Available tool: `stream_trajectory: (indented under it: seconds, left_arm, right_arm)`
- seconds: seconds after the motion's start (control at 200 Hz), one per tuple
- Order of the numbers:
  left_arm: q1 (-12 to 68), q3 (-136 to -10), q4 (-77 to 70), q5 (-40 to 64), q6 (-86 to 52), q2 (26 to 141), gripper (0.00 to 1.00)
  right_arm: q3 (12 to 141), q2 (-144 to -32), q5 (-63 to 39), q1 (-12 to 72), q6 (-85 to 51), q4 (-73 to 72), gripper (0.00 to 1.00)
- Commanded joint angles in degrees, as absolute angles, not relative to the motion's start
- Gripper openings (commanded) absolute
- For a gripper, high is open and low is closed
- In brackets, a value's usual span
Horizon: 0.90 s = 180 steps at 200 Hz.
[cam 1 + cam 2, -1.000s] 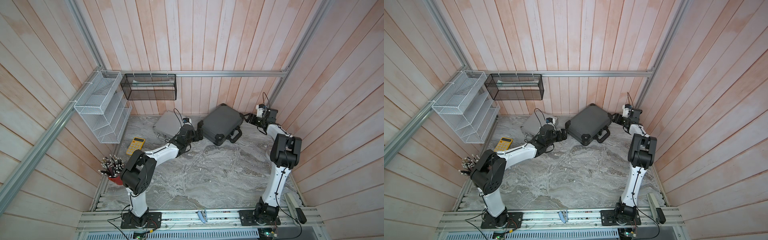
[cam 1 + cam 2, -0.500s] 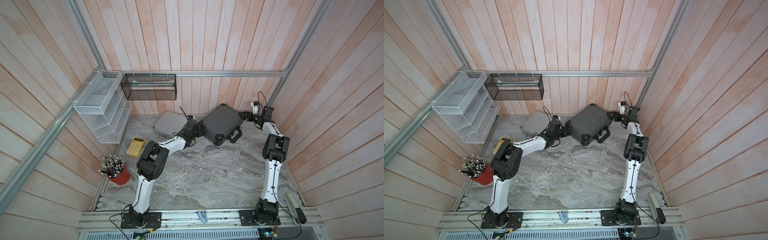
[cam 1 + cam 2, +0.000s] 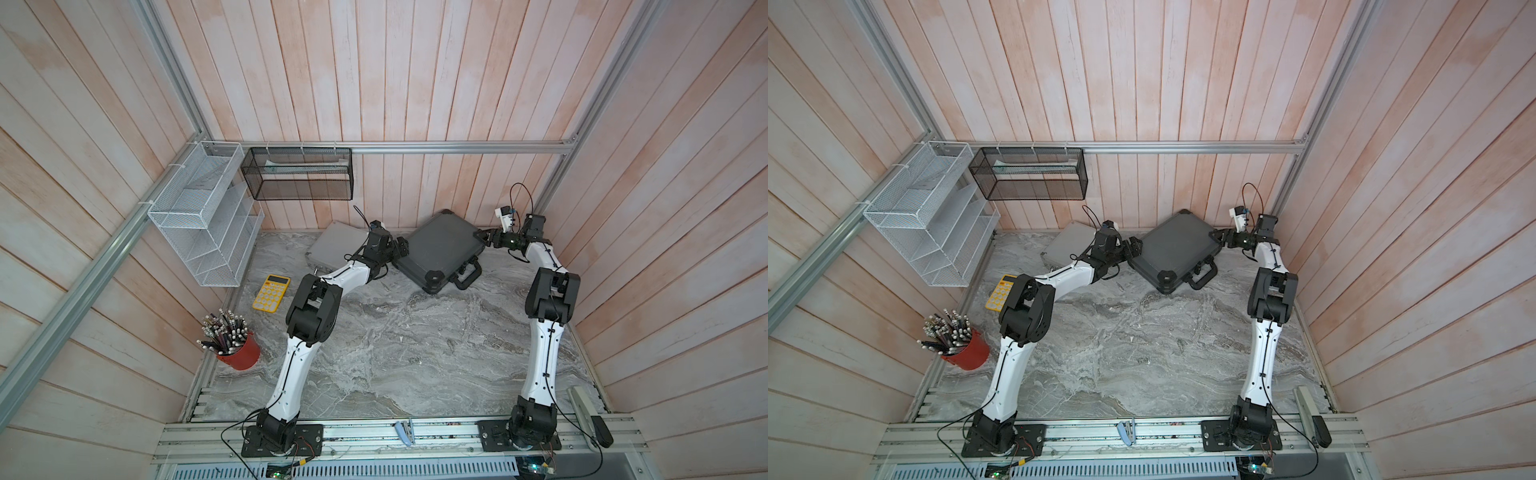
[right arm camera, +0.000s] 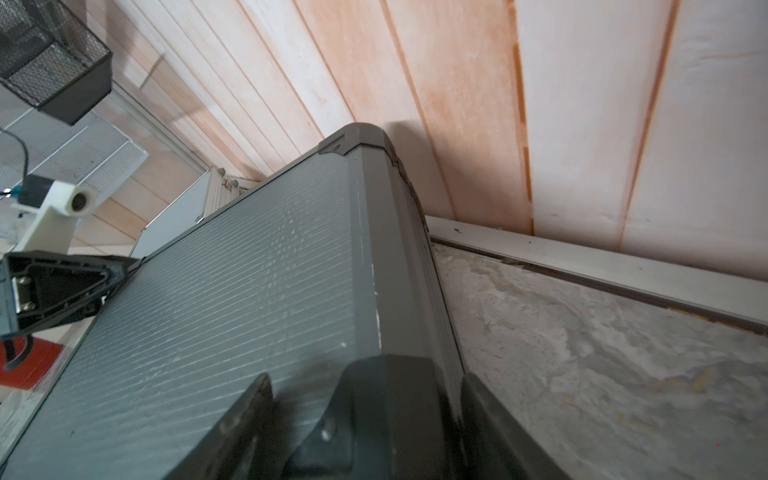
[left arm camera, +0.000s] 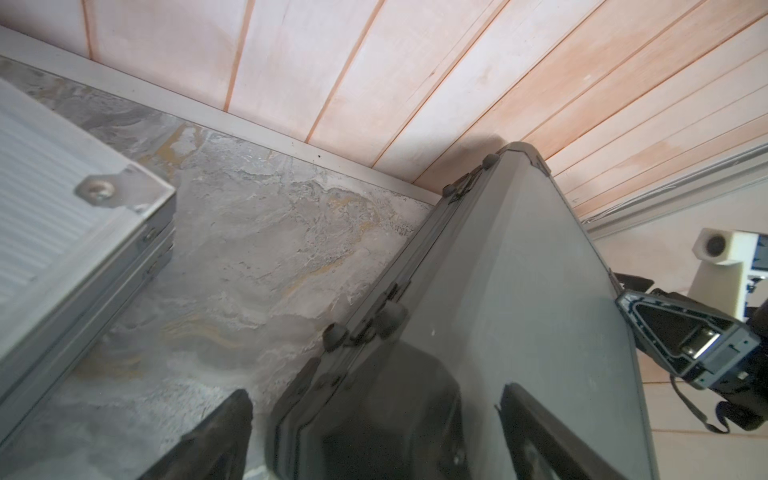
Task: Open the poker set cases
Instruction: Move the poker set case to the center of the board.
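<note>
On the bench (image 3: 415,353), the closed dark grey case (image 3: 440,249) lies at the back between both arms, long axis diagonal, handle side facing front. The silver case (image 3: 336,243) lies just left of it. The left tool (image 3: 403,247) straddles the dark grey case's left corner, wide open and holding nothing. The right tool (image 3: 481,240) straddles the opposite corner; whether it grips cannot be told.

The left arm (image 3: 1067,276) covers part of the silver case (image 3: 1065,248) and half the yellow calculator (image 3: 997,294)
</note>
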<state>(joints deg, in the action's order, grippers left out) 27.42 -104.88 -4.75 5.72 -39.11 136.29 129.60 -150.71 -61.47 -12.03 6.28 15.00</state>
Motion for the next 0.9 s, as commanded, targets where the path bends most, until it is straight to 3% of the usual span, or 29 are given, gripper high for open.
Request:
stream_trajectory:
  seconds: [0.0,0.42,0.73,0.895]
  left_arm:
    - [27.94,-106.51,-4.36,10.41,-38.82,138.67,0.95]
    - [28.54,-102.55,-8.22,15.06,-37.65,138.20,0.95]
    - [31.60,-96.72,-11.08,14.51,-35.00,134.10,0.96]
    - [32.76,-92.53,-13.99,15.01,-34.89,132.10,0.96]
  right_arm:
    - [125.09,-148.77,-65.35,-8.56,16.17,27.07,0.69]
    - [87.42,-126.78,-64.64,-6.91,12.73,9.28,0.65]
    - [58.29,-109.69,-61.08,-6.86,1.52,-10.90,0.62]
    - [46.28,-101.21,-49.78,-6.24,-10.34,-23.20,0.58]
